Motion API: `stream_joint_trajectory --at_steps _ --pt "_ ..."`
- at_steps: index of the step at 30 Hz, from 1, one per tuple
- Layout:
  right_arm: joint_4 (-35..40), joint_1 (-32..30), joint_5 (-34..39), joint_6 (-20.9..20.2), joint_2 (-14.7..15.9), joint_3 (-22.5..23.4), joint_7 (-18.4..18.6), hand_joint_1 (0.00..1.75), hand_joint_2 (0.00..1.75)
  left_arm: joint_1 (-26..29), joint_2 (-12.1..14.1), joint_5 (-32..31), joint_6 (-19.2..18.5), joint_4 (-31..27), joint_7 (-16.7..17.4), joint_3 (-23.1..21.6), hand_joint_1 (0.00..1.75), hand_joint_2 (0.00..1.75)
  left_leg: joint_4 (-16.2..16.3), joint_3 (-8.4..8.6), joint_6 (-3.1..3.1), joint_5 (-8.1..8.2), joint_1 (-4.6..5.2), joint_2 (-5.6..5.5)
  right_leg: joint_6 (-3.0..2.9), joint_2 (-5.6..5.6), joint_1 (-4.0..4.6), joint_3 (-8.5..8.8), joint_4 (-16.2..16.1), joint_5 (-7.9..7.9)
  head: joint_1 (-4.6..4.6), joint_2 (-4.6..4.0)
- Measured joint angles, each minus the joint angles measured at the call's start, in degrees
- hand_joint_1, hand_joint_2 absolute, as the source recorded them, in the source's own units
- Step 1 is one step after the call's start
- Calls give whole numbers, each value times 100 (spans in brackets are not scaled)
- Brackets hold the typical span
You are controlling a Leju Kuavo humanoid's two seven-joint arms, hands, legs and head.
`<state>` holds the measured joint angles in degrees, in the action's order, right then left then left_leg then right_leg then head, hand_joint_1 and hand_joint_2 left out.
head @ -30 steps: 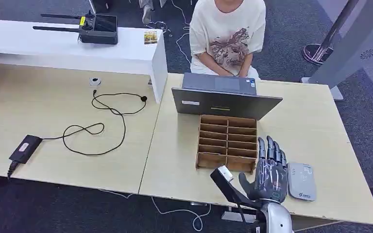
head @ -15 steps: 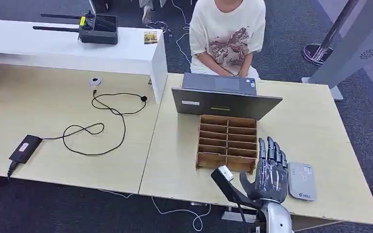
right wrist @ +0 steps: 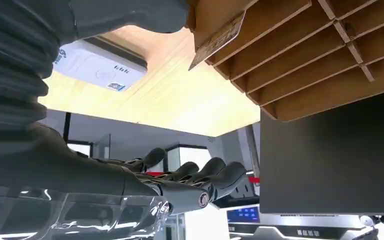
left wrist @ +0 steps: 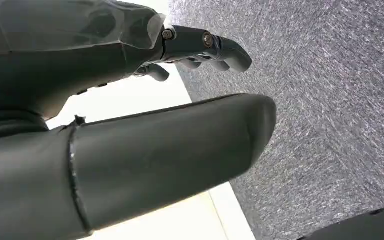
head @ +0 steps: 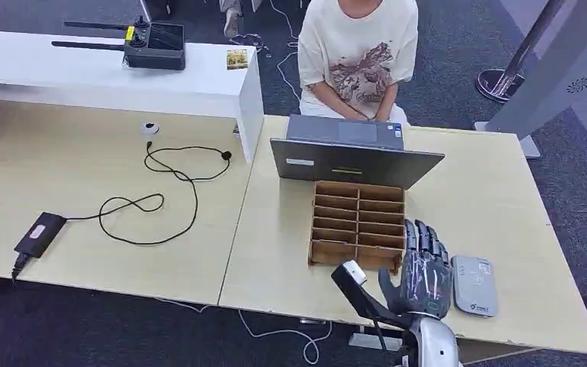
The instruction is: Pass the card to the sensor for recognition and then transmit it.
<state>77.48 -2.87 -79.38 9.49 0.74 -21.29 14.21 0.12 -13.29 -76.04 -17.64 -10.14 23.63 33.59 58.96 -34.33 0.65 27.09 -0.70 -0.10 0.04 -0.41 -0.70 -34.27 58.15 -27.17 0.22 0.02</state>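
Two hands are in play, and neither holds anything. The right hand [head: 422, 277] lies flat above the table [head: 481, 199], its fingers [right wrist: 195, 175] stretched out and slightly spread. The left hand [left wrist: 80, 50] hangs beside the table edge over the carpet, fingers loosely bent, thumb well clear of them, nothing between. In the head view the white sensor [head: 475, 285] sits just beside the right hand at 3 o'clock, and the wooden slotted rack [head: 357, 186] is close at 11 o'clock, with the laptop [head: 351, 157] at the rack's 12 o'clock. A thin printed card can be made out, sticking out of the rack's near end. The right wrist view shows it standing in the rack's near slot, so the card's place can be told; the rack is the source. By judgement, a card of this kind is light, thin, stiff and smooth-faced. It would slip under a flat press and offers little edge when lying down. The better hold is a pinch across its two faces near a free short edge, thumb opposing a finger, leaving most of the face bare for presenting to the sensor's top. Little force is needed, and too much could flex it or flick it away.
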Motion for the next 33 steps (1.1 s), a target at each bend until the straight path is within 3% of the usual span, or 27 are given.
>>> stream_joint_trajectory --at_steps 7,8,9,33 --pt "-22 17 2 -11 0 0 0 49 175 0 2 -7 0 0 0 0 0 0 0 0 0 0 0 0 0 0 0 0 0 0 0 0" --pt "-22 16 0 -11 0 0 0 63 175 0 2 -7 0 0 -2 0 0 0 0 0 0 0 0 0 0 0 0 0 0 0 0 0" --pt "-22 16 0 -11 0 0 0 66 175 0 2 -7 0 0 -2 0 0 0 0 0 0 0 0 0 0 0 0 0 0 0 0 -2" --pt "-116 26 -2 -15 -2 0 0 63 175 2 -4 -15 7 0 -30 0 0 0 0 0 0 0 0 0 0 0 0 0 0 0 0 0"
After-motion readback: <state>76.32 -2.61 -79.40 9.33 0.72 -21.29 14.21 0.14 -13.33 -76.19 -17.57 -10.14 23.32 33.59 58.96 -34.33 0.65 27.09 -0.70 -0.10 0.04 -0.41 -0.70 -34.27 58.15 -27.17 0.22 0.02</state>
